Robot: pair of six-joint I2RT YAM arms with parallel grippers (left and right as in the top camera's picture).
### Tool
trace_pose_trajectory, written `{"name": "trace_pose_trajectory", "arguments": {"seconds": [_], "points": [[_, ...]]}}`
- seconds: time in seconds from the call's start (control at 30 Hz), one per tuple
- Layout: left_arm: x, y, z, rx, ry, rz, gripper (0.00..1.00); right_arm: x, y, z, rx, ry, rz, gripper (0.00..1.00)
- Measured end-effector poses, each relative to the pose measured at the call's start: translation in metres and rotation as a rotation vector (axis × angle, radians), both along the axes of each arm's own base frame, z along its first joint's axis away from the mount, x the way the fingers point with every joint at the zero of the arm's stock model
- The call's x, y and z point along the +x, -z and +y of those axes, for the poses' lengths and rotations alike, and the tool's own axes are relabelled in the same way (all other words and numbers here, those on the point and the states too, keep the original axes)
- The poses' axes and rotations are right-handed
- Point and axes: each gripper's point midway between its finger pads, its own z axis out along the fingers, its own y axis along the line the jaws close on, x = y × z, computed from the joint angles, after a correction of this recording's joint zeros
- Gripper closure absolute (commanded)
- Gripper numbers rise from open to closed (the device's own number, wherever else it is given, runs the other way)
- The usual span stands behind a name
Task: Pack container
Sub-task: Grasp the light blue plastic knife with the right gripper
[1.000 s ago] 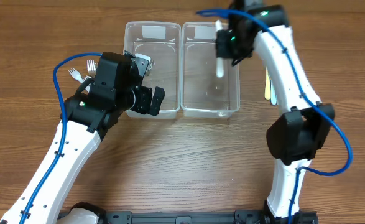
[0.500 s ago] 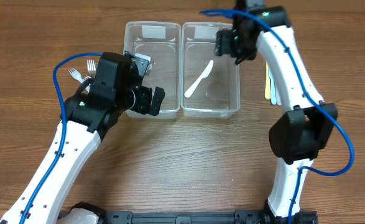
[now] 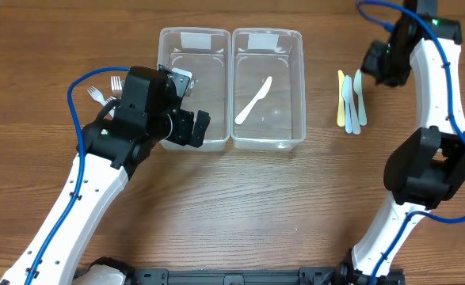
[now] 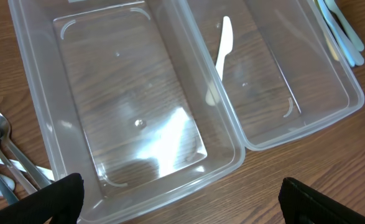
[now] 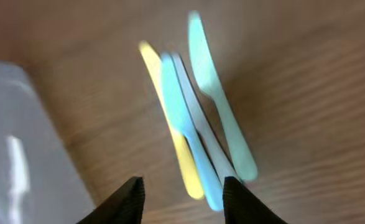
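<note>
Two clear plastic containers stand side by side: the left one (image 3: 193,47) is empty, the right one (image 3: 291,87) holds a white plastic knife (image 3: 253,100), also in the left wrist view (image 4: 222,53). Several pastel plastic knives (image 3: 351,101) lie on the table right of the containers, blurred in the right wrist view (image 5: 198,112). My right gripper (image 5: 181,193) is open and empty above these knives. My left gripper (image 4: 176,198) is open and empty over the front edge of the left container (image 4: 126,112).
Metal forks (image 3: 104,89) lie on the table left of the containers, also at the left edge of the left wrist view (image 4: 2,155). The table is brown wood.
My right gripper let the white knife drop into the right container, then swung right, away from the container, to above the pastel knives. The left arm has not moved.
</note>
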Motion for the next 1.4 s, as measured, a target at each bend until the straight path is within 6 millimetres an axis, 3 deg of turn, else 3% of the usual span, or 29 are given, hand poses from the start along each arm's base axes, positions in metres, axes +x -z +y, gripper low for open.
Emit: {"name": "trace_pose_trajectory", "arguments": {"seconds": [0.2, 0.33, 0.5, 0.8, 1.13, 1.23, 1.4], "points": [[0.000, 0.000, 0.000, 0.000, 0.000, 0.000, 0.00, -0.030, 0.056, 0.019, 0.026, -0.030, 0.133, 0.66], [0.000, 0.000, 0.000, 0.000, 0.000, 0.000, 0.00, -0.041, 0.075, 0.023, 0.034, -0.035, 0.168, 0.66], [0.000, 0.000, 0.000, 0.000, 0.000, 0.000, 0.00, -0.033, 0.082, 0.021, 0.027, -0.033, 0.130, 0.66], [0.000, 0.000, 0.000, 0.000, 0.000, 0.000, 0.00, -0.040, 0.107, 0.021, 0.025, -0.032, 0.133, 0.65], [0.000, 0.000, 0.000, 0.000, 0.000, 0.000, 0.00, -0.036, 0.108, 0.020, 0.020, -0.032, 0.117, 0.61], [0.000, 0.000, 0.000, 0.000, 0.000, 0.000, 0.00, -0.039, 0.114, 0.021, 0.030, -0.030, 0.139, 0.75], [0.000, 0.000, 0.000, 0.000, 0.000, 0.000, 0.00, -0.041, 0.116, 0.027, 0.061, -0.036, 0.156, 0.76]]}}
